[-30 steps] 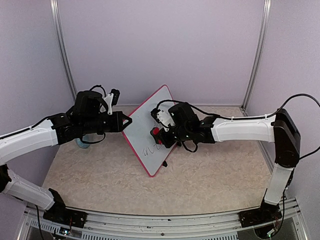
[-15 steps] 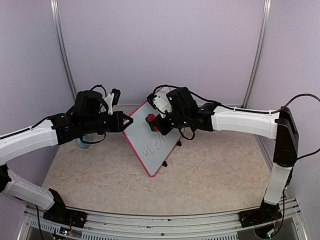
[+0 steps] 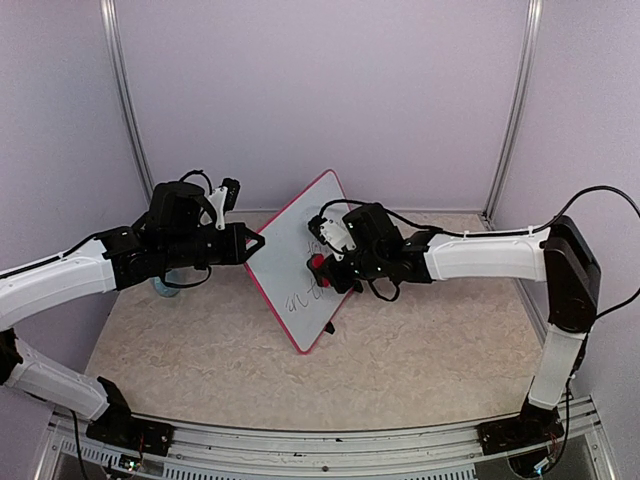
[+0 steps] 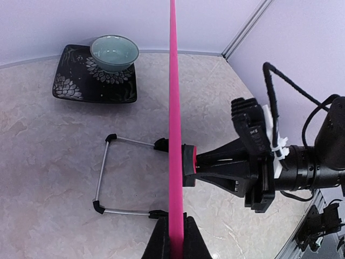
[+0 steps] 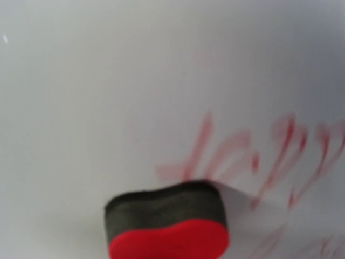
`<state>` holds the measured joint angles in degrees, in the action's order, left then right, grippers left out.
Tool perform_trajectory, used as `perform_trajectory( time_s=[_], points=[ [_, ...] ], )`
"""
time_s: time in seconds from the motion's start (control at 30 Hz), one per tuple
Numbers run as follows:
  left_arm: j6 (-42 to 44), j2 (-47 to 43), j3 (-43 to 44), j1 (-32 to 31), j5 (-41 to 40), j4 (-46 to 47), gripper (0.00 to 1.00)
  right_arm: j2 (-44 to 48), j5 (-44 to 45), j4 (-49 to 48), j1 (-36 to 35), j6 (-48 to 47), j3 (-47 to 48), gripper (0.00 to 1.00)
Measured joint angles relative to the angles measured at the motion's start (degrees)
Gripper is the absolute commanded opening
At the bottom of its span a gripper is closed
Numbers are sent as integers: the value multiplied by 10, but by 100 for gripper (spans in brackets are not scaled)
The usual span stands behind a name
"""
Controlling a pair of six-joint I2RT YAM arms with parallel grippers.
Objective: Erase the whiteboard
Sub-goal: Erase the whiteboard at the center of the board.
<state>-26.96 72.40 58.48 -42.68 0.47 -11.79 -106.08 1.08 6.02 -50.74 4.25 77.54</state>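
Note:
The whiteboard [image 3: 283,250], white with a pink-red frame, stands tilted in the middle of the table, with handwriting [image 3: 303,299] on its lower part. My left gripper [image 3: 257,242] is shut on its left edge; in the left wrist view the edge is a pink stripe [image 4: 175,108] clamped between my fingertips [image 4: 160,243]. My right gripper [image 3: 327,270] is shut on a red and black eraser [image 3: 316,264], pressed flat against the board's face [image 4: 188,164]. In the right wrist view the eraser [image 5: 167,226] lies just below blurred red writing [image 5: 259,156]; the fingers are hidden.
A teal bowl [image 4: 114,52] sits on a black flowered plate [image 4: 75,89] at the back left, behind the board. A wire stand [image 4: 102,178] props the board from behind. Booth walls and metal posts [image 3: 512,110] close in the table.
My right gripper swept the eraser up and left along the board, then came back down to the middle. The left gripper and the board stayed put.

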Motion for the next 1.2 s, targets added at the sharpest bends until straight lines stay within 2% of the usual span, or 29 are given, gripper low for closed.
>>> perform_trajectory(
  time_s=[0.27,0.43,0.67,0.8,0.93,1.07,1.2],
  points=[
    [0,0,0,0,5,2,0,0,-5,21,5,3,-5,0],
    [0,0,0,0,4,2,0,-14,-7,75,7,-5,65,0],
    [0,0,0,-1,5,2,0,-19,-8,69,7,-16,126,0],
    [0,0,0,0,1,0,0,-17,-9,41,7,-14,106,0],
    [0,0,0,0,0,0,0,-7,-9,11,8,-5,46,0],
    [0,0,0,0,0,0,0,-5,-8,5,12,3,-3,0],
    [0,0,0,0,1,0,0,-5,-9,6,13,8,-12,0]
  ],
)
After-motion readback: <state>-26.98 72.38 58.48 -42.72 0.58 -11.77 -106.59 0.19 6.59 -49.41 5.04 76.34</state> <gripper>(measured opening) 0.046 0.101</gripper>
